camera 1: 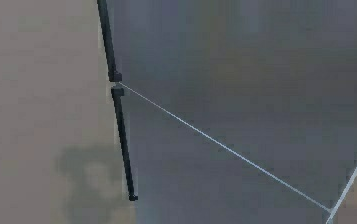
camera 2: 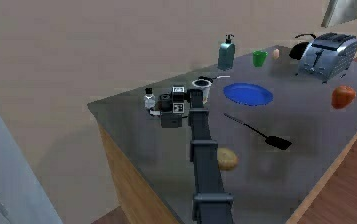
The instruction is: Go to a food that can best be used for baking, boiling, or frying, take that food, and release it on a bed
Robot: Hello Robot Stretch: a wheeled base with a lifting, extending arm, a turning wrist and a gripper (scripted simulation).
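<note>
Your dark square arm bar (camera 2: 204, 175) spans the grey countertop (camera 2: 296, 185) just beside a tan rounded potato (camera 2: 227, 158), presumably to take it; you cannot tell the jaw state of its black gripper (camera 2: 161, 108).

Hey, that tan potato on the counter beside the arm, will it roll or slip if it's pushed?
The potato looks rounded and lumpy, so a push would probably wobble or roll it a little. The countertop under it looks smooth, so it may skid. It seems solid: likely firm, not fragile.
</note>
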